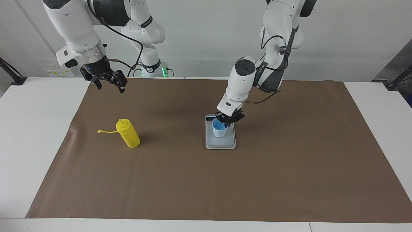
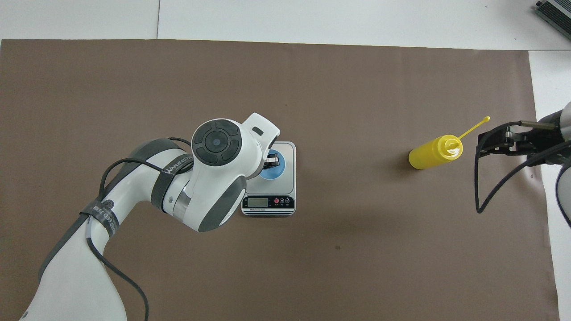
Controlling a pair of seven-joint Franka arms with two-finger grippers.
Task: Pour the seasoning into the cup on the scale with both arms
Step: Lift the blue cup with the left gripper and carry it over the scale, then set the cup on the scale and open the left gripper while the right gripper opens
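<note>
Left pincer [image 1: 227, 121] at cup [image 1: 219, 130] rim, grip unclear: release fully on scale [image 1: 220, 142], lift straight; right pincer [image 1: 106, 82] wide, waiting.

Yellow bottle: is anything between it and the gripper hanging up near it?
No. The open right gripper hangs over bare brown mat, and only mat lies between it and the yellow squeeze bottle. The cup and scale stand off toward the left arm's end.
</note>
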